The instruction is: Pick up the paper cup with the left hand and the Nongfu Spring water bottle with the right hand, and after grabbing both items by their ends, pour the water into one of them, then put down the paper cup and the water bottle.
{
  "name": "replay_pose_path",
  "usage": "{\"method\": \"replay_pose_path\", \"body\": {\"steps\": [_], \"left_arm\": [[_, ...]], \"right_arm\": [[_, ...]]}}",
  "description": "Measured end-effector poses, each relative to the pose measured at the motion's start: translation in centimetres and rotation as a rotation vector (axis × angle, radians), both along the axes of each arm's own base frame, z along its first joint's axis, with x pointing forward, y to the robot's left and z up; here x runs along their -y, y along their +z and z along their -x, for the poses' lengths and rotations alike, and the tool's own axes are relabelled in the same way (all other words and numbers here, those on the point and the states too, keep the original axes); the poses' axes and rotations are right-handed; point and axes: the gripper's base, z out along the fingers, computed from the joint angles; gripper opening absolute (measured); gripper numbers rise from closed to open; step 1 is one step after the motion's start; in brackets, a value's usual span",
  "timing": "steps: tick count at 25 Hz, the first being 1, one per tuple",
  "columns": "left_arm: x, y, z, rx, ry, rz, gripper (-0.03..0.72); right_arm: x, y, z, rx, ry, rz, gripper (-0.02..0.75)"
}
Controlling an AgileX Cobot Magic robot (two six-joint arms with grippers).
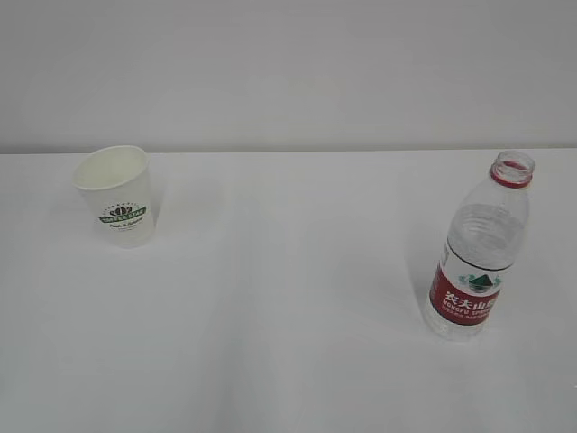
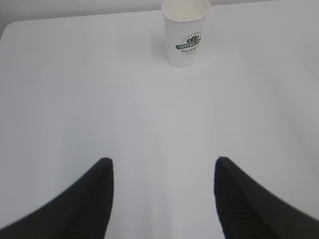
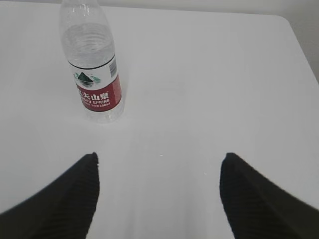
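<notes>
- The tabletop (image 1: 288, 343) is plain white and fills your exterior view up to a pale wall at the far edge.
- Your bottle (image 1: 479, 248) stands upright on the right, nearer than the cup. It has no cap, a red neck ring and a red label low on its body. Clear water (image 1: 487, 236) shows inside it.
- Your cup (image 1: 120, 196) stands upright on the far left, mouth up, its green logo facing you. It is well apart from the bottle.
- Your left end effector (image 2: 162, 172) is open, its two black fingers (image 2: 97, 189) spread wide above bare tabletop. The cup sits far ahead of it, slightly right of centre, untouched.
- Your right end effector (image 3: 159, 167) is open too, jaws wide and holding nothing. The bottle stands ahead and to the left of it, clear of both fingers (image 3: 239, 184).
- Neither arm shows in the exterior view.
</notes>
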Motion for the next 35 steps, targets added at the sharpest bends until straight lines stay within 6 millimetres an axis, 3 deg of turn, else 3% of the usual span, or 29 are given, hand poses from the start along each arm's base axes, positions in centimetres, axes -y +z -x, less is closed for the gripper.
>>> {"method": "replay_pose_path", "body": {"steps": [19,26,35], "left_arm": [[0.2,0.1,0.0,0.008,-0.010,0.017,0.461],[0.2,0.1,-0.2,0.000,-0.010,0.016,0.456],[0.3,0.1,-2.1,-0.115,-0.009,0.008,0.445]], "right_arm": [[-0.3,0.8,-0.2,0.065,-0.012,-0.079,0.568],[-0.1,1.7,-2.1,0.082,-0.020,-0.086,0.568],[0.1,2.6,-4.1,0.125,-0.030,-0.090,0.568]]}}
